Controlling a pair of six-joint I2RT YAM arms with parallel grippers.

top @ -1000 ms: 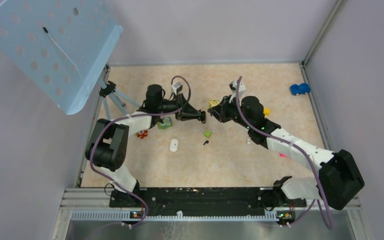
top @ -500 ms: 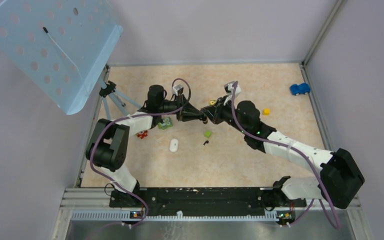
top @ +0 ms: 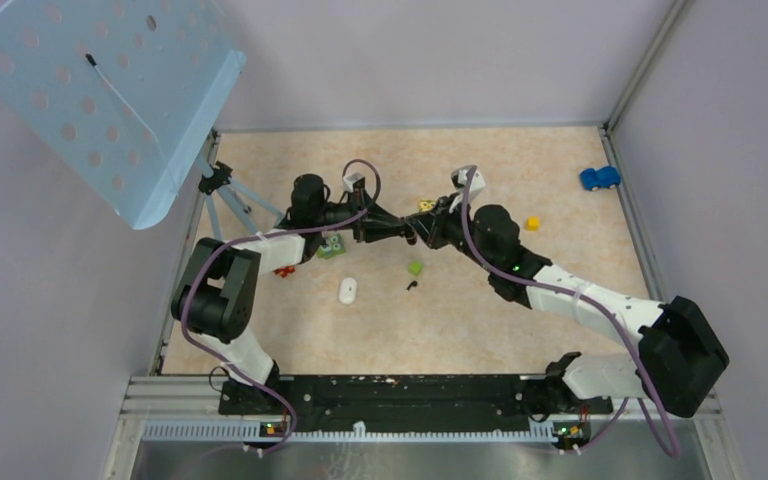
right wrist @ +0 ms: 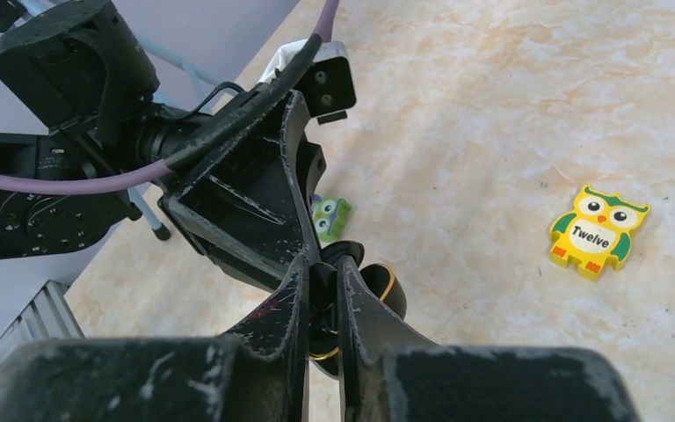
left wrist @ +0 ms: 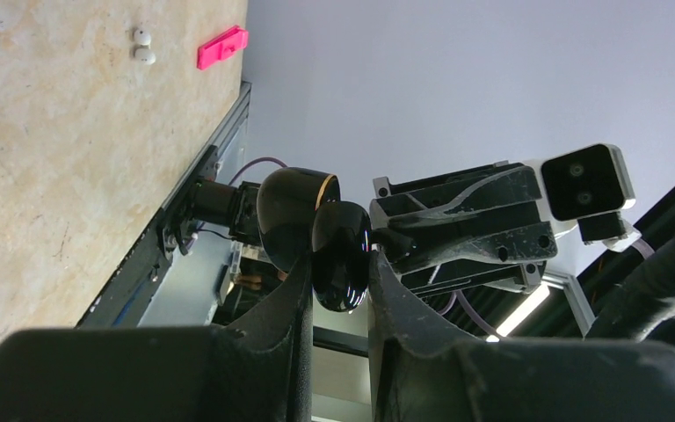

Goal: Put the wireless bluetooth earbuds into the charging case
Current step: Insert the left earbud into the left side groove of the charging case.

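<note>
The charging case [left wrist: 292, 211] is held in mid-air, pinched from opposite sides by the left gripper [left wrist: 337, 268] and the right gripper [right wrist: 322, 286], probably to be opened, while the one visible earbud [top: 412, 286] is seen on the table [top: 560, 200] below their fingertips.

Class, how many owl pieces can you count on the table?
2. A yellow owl lies in the open; a green owl sits further left, partly hidden. More may be hidden.

the single word "Twelve" in dark letters, printed on the white belly of a yellow-and-green owl piece [right wrist: 599, 230], lying flat on the beige marbled surface [right wrist: 510, 97], right wrist view, same owl too small to read from above
</note>
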